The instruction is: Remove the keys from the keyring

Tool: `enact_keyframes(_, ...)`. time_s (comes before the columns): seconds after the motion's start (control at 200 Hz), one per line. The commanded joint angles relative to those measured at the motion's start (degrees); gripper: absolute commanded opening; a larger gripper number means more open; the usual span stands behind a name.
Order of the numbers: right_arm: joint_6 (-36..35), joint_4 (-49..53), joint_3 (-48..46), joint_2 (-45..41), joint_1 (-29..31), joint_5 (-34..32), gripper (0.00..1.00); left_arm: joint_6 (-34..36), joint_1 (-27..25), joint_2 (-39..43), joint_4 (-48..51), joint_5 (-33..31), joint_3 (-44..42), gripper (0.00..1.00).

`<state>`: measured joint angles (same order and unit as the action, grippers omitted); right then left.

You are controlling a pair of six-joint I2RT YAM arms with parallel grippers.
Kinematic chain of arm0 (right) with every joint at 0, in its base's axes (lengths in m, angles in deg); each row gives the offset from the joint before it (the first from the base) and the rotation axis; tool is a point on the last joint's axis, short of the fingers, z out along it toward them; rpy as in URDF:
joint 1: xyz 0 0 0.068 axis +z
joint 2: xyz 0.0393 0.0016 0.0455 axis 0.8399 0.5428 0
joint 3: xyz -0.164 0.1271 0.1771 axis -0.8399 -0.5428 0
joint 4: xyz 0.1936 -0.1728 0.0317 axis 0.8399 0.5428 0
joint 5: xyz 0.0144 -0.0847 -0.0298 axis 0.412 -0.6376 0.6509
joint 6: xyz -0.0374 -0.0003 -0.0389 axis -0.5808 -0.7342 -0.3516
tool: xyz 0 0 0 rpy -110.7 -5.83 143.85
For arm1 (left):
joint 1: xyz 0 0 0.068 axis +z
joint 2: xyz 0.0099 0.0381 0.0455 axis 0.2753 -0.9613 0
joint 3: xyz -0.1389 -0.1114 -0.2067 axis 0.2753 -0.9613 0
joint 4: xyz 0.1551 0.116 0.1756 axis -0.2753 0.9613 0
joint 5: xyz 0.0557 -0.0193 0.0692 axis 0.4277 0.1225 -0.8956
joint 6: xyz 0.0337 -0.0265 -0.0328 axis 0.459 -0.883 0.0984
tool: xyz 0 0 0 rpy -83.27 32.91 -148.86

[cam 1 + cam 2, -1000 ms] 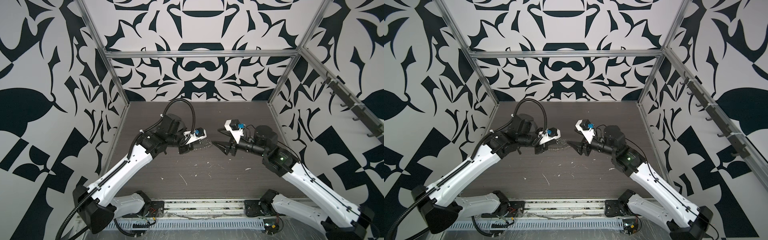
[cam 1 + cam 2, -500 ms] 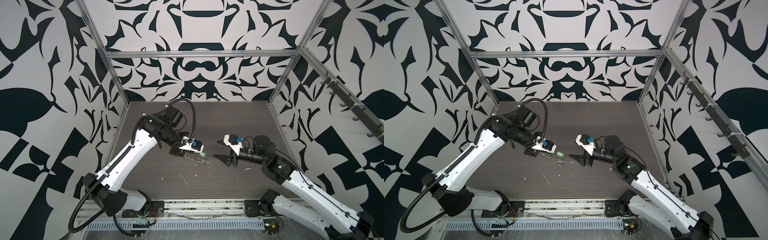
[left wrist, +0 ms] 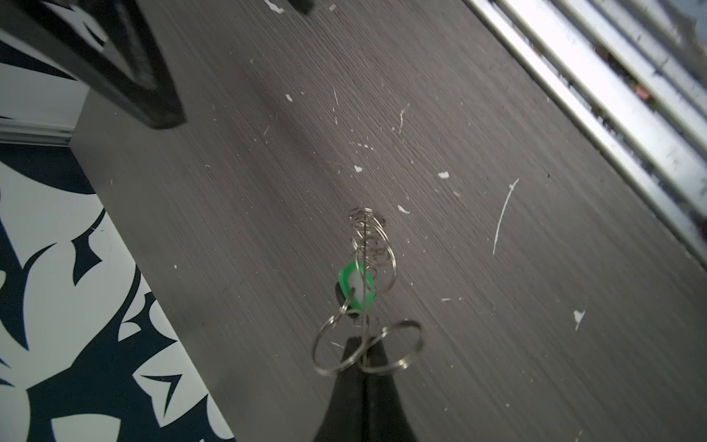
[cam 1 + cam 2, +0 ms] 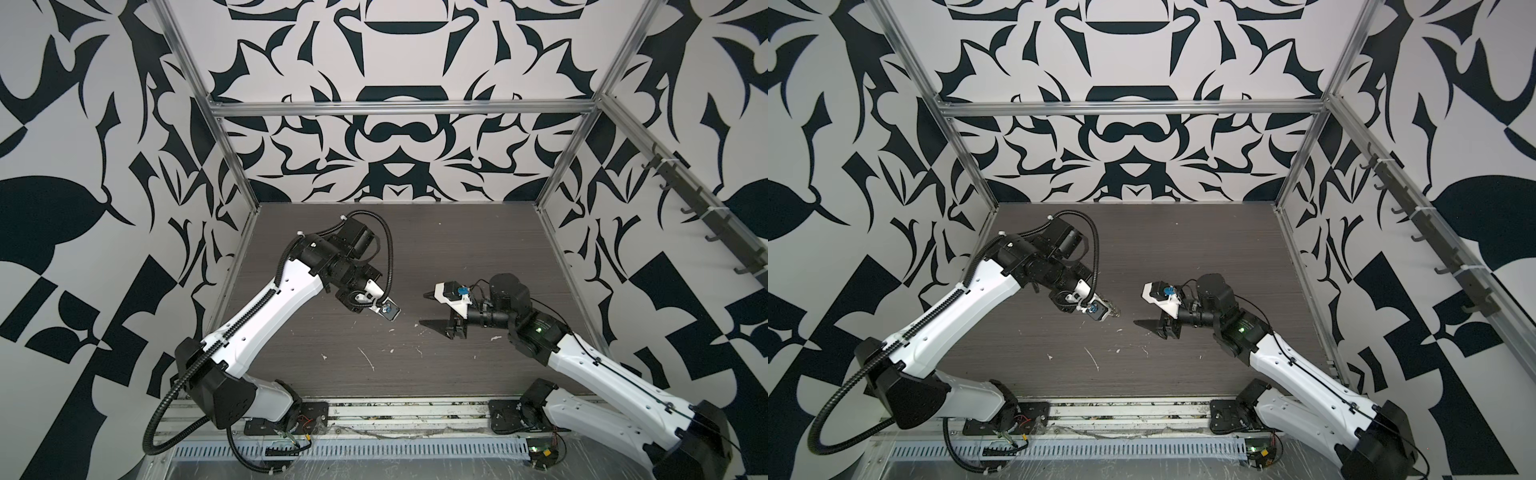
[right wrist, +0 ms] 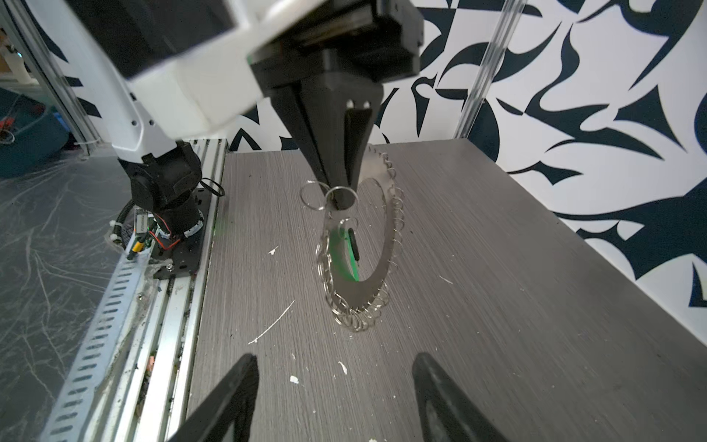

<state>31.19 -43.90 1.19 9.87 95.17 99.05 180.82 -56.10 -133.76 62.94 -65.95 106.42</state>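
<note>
My left gripper (image 5: 340, 191) is shut on the top rim of the keyring (image 5: 386, 245), a flat silvery ring fringed with small loops. It hangs on edge, and its lowest loops are well clear of the dark table (image 5: 497, 306). In the left wrist view the keyring (image 3: 365, 245) shows edge-on, just beyond my left gripper (image 3: 365, 344). The key with its green tag (image 3: 355, 285) hangs from a small loop close to the fingertips; the green tag (image 5: 340, 248) lies against the ring's face. My right gripper (image 5: 333, 367) stands open and empty, a short way from the ring. In a top view it is the right gripper (image 4: 428, 309).
White flecks and a long scratch (image 5: 273, 321) mark the table between the grippers. An aluminium rail (image 5: 126, 306) and the left arm's base (image 5: 168, 199) border the front edge. Patterned walls and a frame post (image 5: 482, 69) close in the sides.
My left gripper has swung down and toward the front, lowering the keyring toward the table. My right gripper has also moved down.
</note>
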Motion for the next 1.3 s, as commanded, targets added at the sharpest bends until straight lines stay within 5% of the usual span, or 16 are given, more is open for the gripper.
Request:
enact_keyframes(0.0,-7.5,-2.2,0.2,0.5,0.3,-0.7,0.66,9.0,-1.9,-0.7,0.6,-6.9,-1.0,0.0)
enact_keyframes(0.495,-17.7,-8.7,1.9,14.2,0.3,1.8,0.59,14.7,-6.3,-1.3,-3.9,-8.3,-1.5,0.0)
enact_keyframes(1.295,-17.0,-18.0,2.3,20.8,0.5,0.7,0.54,11.0,-7.4,-0.1,-5.1,-4.3,-2.5,0.0)
